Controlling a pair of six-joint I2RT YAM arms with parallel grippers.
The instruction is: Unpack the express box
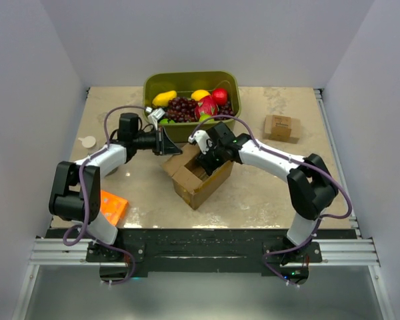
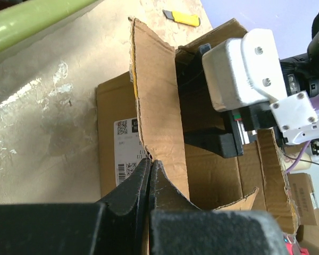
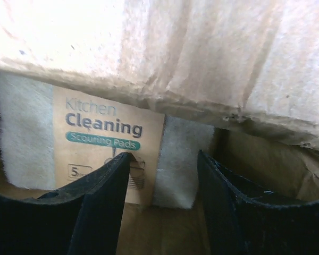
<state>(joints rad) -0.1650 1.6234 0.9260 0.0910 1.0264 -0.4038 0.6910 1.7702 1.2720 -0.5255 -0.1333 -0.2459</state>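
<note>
Express box (image 1: 199,175), brown cardboard, flaps open, mid-table, well apart from the table edges, just before the green plastic bin (image 1: 187,76). Left wrist: left gripper (image 2: 150,162) pinched tight on the upright left flap (image 2: 157,101). Right wrist: right gripper (image 3: 165,164) reaches inside, fingers parted before a scouring-pad pack (image 3: 103,133).

Soft, even light fills the top view. Glare streaks the table (image 2: 21,106) in the left wrist view; the right wrist's is bright at the top, fingers (image 3: 101,212) blurred.
</note>
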